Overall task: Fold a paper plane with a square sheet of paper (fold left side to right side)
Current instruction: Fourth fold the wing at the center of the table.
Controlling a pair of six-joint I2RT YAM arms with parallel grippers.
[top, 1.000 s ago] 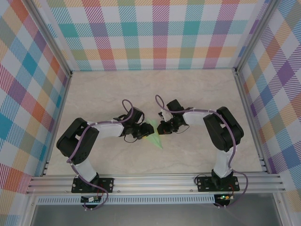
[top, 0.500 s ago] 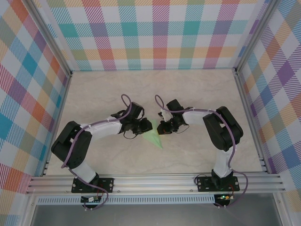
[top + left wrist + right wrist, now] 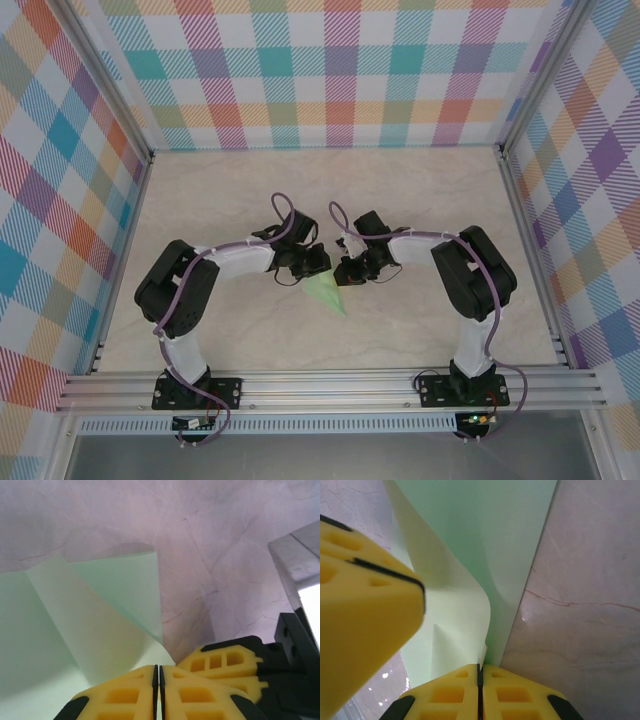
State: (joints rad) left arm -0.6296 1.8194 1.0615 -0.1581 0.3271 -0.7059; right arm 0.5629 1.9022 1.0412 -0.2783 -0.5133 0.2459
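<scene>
At centre of the top view, on the marbled table (image 3: 420,200): the paper plane (image 3: 326,291), pale green, a narrow wedge tapering to a point toward the lower right. Flanked at its wide upper end by the left gripper (image 3: 313,264) from the left and the right gripper (image 3: 346,272) from the right, both low at the paper. In the left wrist view, yellow fingers (image 3: 125,697) nearly closed at bottom centre, by the edge of a lifted flap; the other arm's yellow finger just beside them at lower right. In the right wrist view, fingers (image 3: 520,695) pressed together at bottom centre, pinching a curled fold of the paper, with a blurred yellow finger looming at left.
</scene>
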